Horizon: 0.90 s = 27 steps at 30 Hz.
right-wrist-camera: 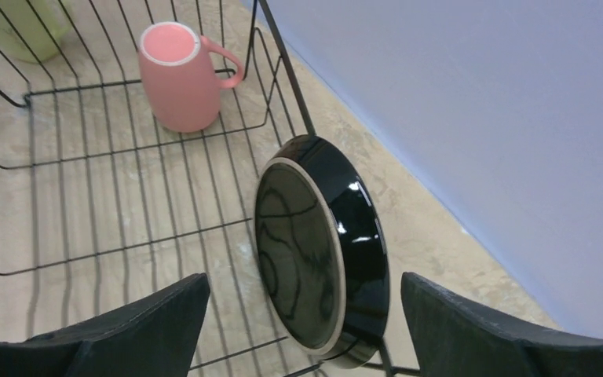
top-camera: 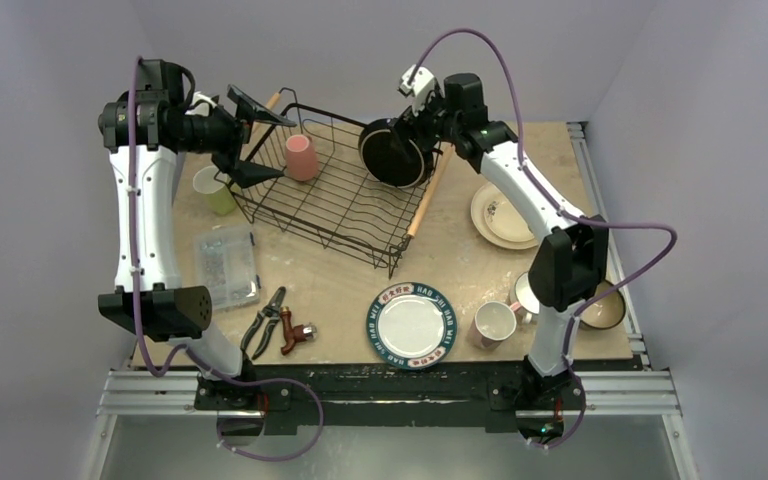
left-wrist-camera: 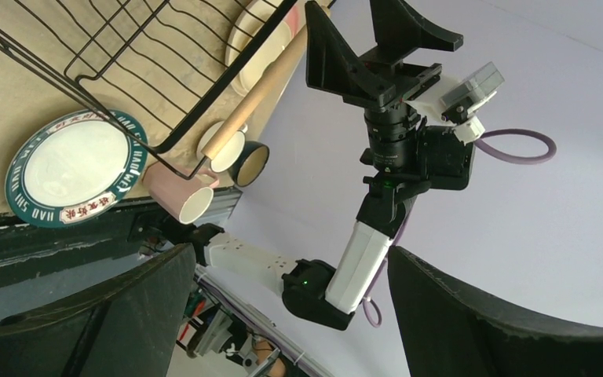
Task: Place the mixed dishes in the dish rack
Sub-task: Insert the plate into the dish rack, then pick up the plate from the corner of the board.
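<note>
The green-rimmed plate (top-camera: 411, 324) on the desk (top-camera: 460, 262) reads "HAO SHI" and "MEI". The dark bowl (right-wrist-camera: 322, 243) stands on edge inside the dish rack (top-camera: 340, 212), just ahead of the wide-spread, empty right pincer (right-wrist-camera: 305, 287). The left pincer (top-camera: 258, 140) gapes beside the rack.

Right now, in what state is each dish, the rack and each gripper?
dish rack: holding two dishes
black bowl: on edge inside rack, not gripped
far pink mug: standing inside rack
near pink mug: on table, outside rack
yellow-green mug: upright on table
cream plate: flat on table
green-rimmed plate: flat on table
left gripper: open, empty
right gripper: open, by the bowl
</note>
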Each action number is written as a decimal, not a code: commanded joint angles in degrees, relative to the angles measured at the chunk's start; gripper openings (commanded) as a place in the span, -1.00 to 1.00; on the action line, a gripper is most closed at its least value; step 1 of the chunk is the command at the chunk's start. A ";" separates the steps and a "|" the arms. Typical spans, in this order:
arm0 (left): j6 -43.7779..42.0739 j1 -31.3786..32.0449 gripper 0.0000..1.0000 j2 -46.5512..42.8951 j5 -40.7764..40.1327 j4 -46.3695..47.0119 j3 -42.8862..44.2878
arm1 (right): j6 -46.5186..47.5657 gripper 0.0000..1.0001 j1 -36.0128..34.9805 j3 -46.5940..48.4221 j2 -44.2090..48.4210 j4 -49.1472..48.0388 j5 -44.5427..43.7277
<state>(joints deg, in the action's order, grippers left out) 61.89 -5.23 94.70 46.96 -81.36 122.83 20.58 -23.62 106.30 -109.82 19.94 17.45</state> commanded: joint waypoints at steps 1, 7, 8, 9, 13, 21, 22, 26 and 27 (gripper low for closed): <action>-0.02 -0.28 0.82 -2.72 1.29 1.98 -0.68 | -4.69 0.97 -0.39 2.08 5.84 -1.77 3.50; -7.59 0.97 0.79 -5.46 -3.12 3.11 -1.02 | -11.63 0.98 -0.98 -6.03 14.62 -7.10 0.89; -9.69 1.40 0.79 -6.30 -4.73 3.25 -1.11 | -14.73 0.98 -0.99 -7.67 15.91 -7.77 -1.47; -12.01 1.89 0.78 -7.49 -6.36 3.68 -1.37 | -18.74 0.98 -0.95 -8.17 16.95 -7.64 -4.79; -22.99 10.52 0.76 -14.63 -21.13 5.46 -6.83 | -33.05 0.98 -0.67 -5.05 19.48 1.19 -8.45; -17.52 27.63 0.69 -40.83 -32.72 30.62 -45.52 | -34.73 0.98 -0.72 -15.09 33.12 6.22 -3.94; -17.36 30.00 0.68 -42.91 -34.44 31.71 -48.34 | -35.00 0.98 -0.71 -17.29 35.40 5.61 -4.07; -16.65 39.65 0.64 -48.23 -40.31 35.03 -58.76 | -35.75 0.98 -0.73 -25.88 42.77 4.40 -4.97; -16.58 41.68 0.63 -48.90 -41.03 35.99 -60.80 | -36.28 0.98 -0.69 -27.59 44.24 4.38 -5.59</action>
<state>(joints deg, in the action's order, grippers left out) 44.40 30.30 47.42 13.78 -55.11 69.10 -12.84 -24.32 83.57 -71.00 25.78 12.99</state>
